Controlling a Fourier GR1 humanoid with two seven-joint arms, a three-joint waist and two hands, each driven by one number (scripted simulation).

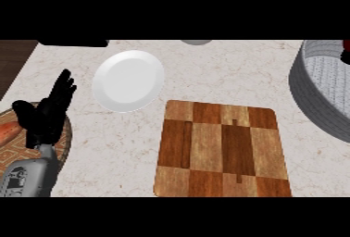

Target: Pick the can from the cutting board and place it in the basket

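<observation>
Now the cutting board (222, 150) has no can on it, a red thing peeks from the basket (321, 88) far right, and the left hand (48, 113) rests far left, fingers (65, 85) released.

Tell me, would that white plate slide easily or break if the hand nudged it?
The plate looks smooth and glossy, and so does the counter, so a nudge would probably slide it. Its shallow, flat form makes tipping or rolling unlikely. If it is ceramic, as the sheen suggests, it is stiff and could chip if knocked off the counter. The left hand rests open nearby.
</observation>
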